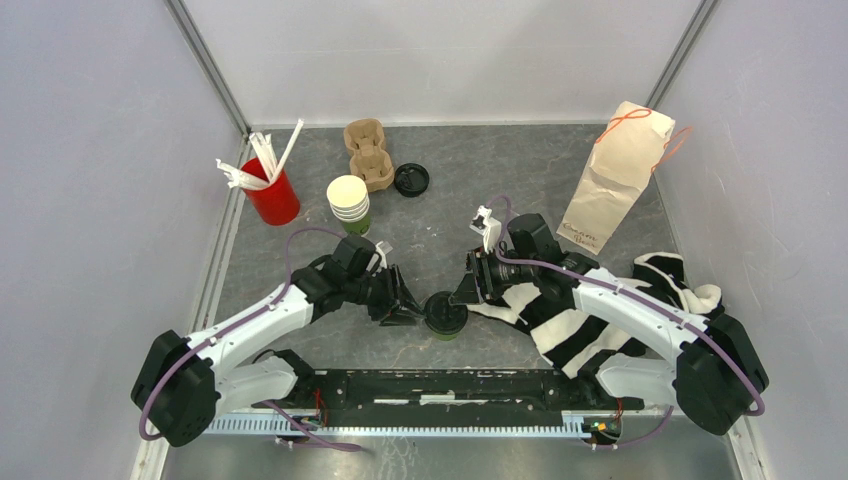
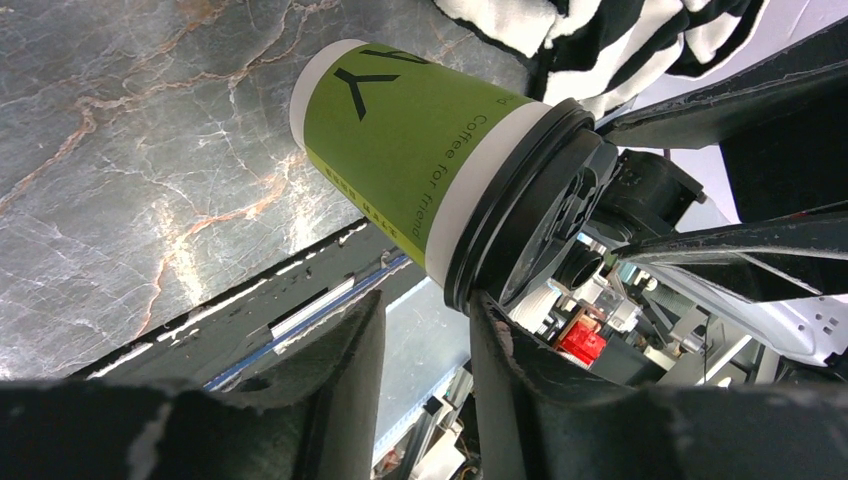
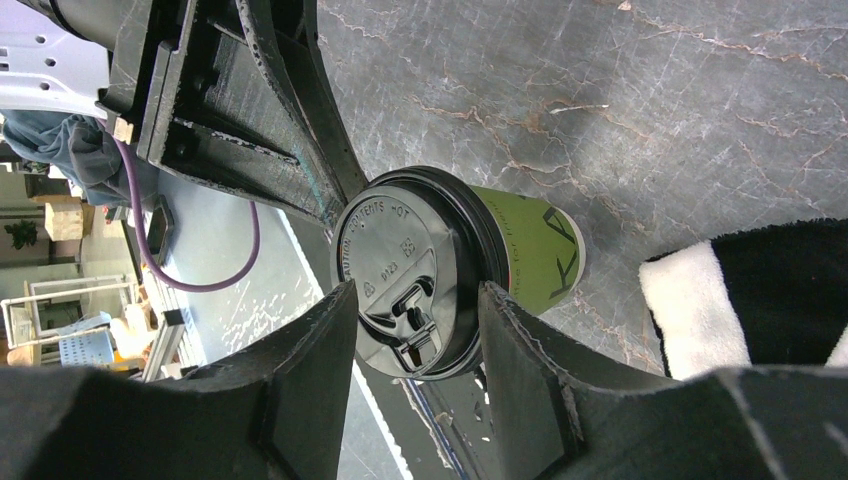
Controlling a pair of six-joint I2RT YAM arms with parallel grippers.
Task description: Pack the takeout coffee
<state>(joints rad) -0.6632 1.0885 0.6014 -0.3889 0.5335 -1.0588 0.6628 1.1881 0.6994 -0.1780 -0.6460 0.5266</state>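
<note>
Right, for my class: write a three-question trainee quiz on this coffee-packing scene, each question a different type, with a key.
1. What does the red cup hold?
2. True or false: the lone green cup wears a black lid.
3. The spare black lid lies: A) beside the pulp carrier; B) inside the red cup; C) on top of the lone green cup.
Key: 1 white straws; 2 true; 3 A.

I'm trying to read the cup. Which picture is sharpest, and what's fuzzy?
Left wrist view: green cup sharp, lettering readable, near fingers dark and soft. Right wrist view: lid print crisp. Top view: cup too small to read.
</note>
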